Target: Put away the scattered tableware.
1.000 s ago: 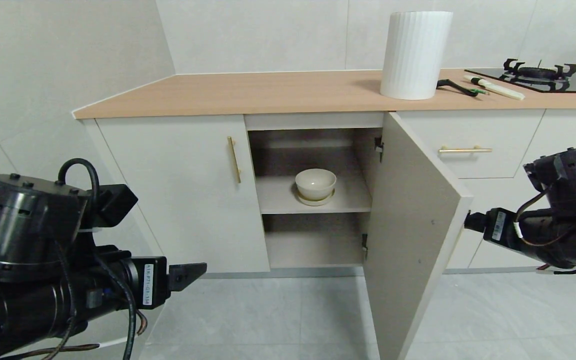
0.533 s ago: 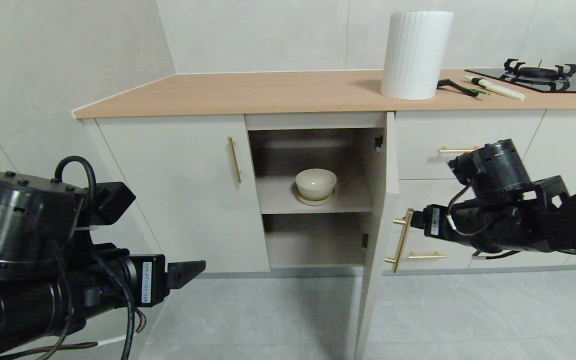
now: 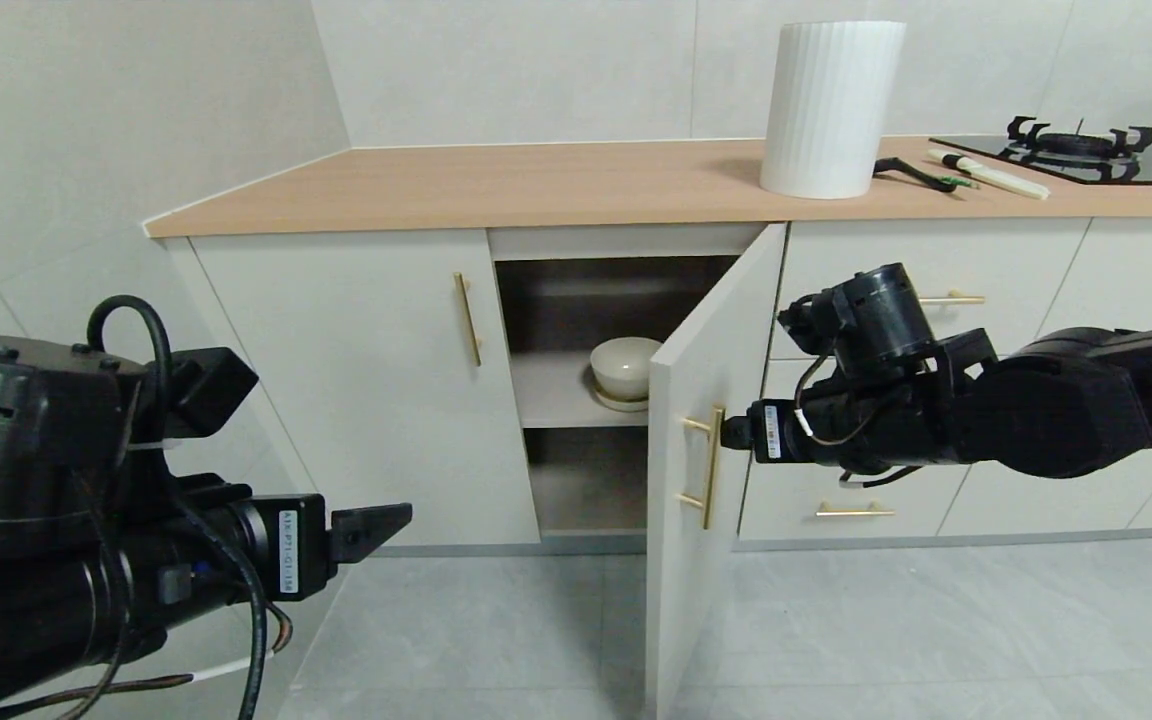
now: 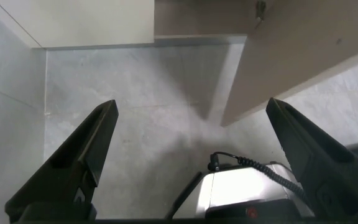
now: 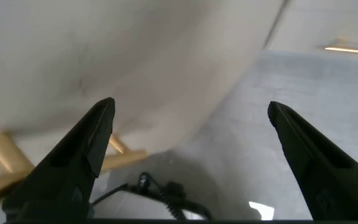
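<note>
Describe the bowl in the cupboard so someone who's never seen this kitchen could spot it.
Under the wooden countertop, find the cupboard whose door stands partly open. On its upper shelf sits a cream bowl on a small plate, partly behind the door's edge. Unlike the tall ribbed white cylinder on the countertop, it is low, smooth and rounded.

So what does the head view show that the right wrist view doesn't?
Head view, not the wrist: the bowl on the cupboard shelf, the white ribbed canister on the counter, the stove, and the left gripper low at the side. Right wrist view, not the head: that the right gripper's jaws are wide open. Both: the half-open cabinet door and its gold handle, close to the right gripper.
</note>
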Controlling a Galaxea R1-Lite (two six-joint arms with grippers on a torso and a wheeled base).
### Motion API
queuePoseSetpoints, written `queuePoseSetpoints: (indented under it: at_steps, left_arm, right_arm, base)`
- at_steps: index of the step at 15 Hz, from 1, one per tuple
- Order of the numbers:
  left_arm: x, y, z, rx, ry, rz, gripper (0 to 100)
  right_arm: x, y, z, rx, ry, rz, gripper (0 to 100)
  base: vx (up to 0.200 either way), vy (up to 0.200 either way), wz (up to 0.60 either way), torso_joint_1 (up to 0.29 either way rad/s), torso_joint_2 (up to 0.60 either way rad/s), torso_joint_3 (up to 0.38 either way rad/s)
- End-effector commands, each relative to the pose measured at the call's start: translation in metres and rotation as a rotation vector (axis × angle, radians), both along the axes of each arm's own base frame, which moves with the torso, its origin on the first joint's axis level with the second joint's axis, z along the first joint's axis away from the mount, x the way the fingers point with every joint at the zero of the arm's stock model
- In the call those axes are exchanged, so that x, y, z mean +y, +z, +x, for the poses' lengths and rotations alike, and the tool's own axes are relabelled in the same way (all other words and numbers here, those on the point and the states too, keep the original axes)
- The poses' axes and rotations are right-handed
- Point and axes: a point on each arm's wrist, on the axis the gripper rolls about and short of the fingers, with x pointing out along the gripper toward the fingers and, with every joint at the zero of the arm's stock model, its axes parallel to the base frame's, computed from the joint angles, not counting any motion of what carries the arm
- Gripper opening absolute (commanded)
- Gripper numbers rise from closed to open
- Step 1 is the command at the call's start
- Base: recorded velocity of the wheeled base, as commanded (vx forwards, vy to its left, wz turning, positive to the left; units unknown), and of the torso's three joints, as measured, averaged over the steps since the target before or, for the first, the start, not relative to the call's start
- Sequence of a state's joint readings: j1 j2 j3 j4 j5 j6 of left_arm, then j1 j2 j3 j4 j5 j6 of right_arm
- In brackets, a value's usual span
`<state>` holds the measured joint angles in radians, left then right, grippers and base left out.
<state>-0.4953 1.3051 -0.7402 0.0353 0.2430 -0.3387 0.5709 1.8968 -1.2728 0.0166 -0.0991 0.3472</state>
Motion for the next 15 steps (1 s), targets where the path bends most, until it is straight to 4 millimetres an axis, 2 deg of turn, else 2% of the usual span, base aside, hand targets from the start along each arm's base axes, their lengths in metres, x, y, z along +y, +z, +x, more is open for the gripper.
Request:
queuePoseSetpoints:
  at_steps: [1,4,5,7,15]
  left_arm:
    - [0.0,0.0,0.0,-0.001,0.001,0.0,100]
    - [-0.001,-0.001,0.001,0.006,0.001,0.004,100]
    - [-0.001,-0.002,0.002,0.008,0.001,0.004,100]
    - [-0.002,-0.004,0.003,0.016,0.001,0.009,100]
    - [-0.002,-0.004,0.003,0.016,0.001,0.009,100]
  right_arm:
    - [0.009,-0.005,0.001,0.012,0.036,0.009,100]
    - [0.01,-0.007,0.003,0.024,0.046,0.02,100]
    - [0.012,-0.016,0.006,0.044,0.053,0.01,100]
    - [0.014,-0.019,0.008,0.042,0.054,0.013,100]
    - [0.029,-0.042,0.034,-0.061,-0.005,0.077,100]
  base:
    - [0.0,0.0,0.0,0.0,0.0,0.0]
    - [0.0,0.0,0.0,0.0,0.0,0.0]
    - [0.0,0.0,0.0,0.0,0.0,0.0]
    - [0.0,0.0,0.0,0.0,0.0,0.0]
    - [0.0,0.0,0.0,0.0,0.0,0.0]
